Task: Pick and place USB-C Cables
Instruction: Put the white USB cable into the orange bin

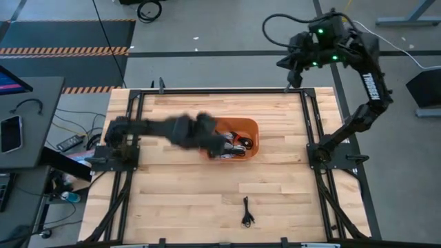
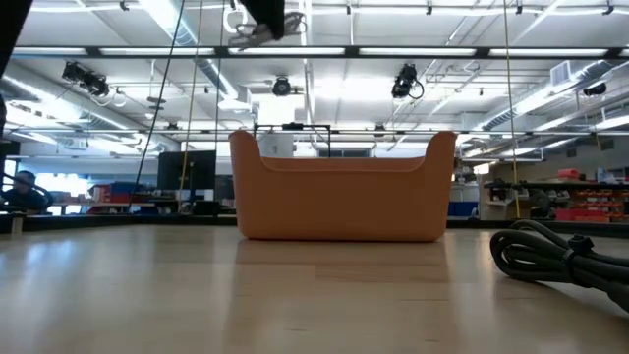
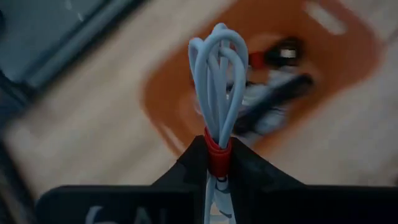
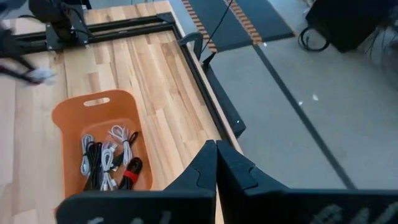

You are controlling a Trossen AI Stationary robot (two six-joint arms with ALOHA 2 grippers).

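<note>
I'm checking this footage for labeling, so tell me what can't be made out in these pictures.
- High view: the left gripper is motion-blurred over the orange bin, hiding the left part of it.
- Low view: the bin wall hides everything inside; the black cable is cut off by the right edge.
- Left wrist view: behind the held white cable, the bin's contents are blurred.

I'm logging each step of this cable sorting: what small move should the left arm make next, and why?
Probably carry it clear of the bin to bare table. The left gripper is shut on a white cable, held above the bin, where other cables lie. One black cable already lies on the table. The right gripper waits off-table.
</note>
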